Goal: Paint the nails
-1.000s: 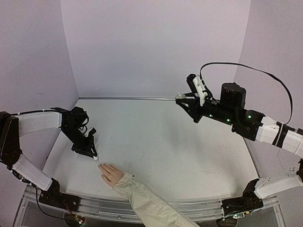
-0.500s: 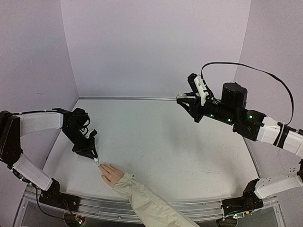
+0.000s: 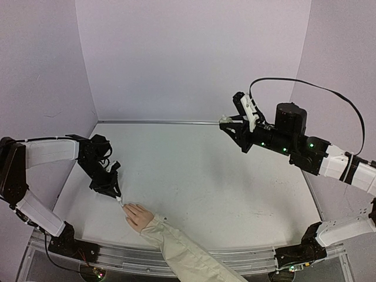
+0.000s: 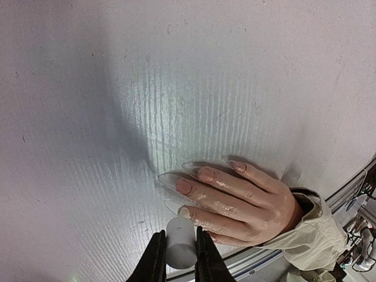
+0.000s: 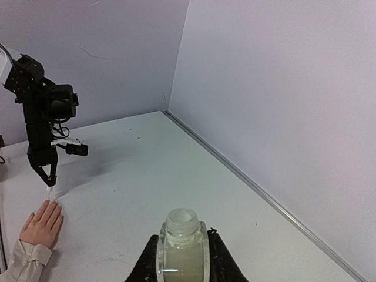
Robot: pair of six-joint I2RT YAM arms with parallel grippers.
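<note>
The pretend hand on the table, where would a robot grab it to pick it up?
Probably at the wrist, where the cream sleeve begins, coming down from above with jaws across it. The hand lies flat, palm down, and its long thin nails offer little to pinch.

That desk (image 3: 205, 176) looks matt white, bit scuffed. The hand (image 4: 241, 197) is smooth shiny plastic, nails (image 4: 184, 187) glossy, sleeve (image 3: 176, 247) cream cloth, bottle (image 5: 182, 252) cloudy see-through, cap (image 4: 179, 244) matt white plastic.
</note>
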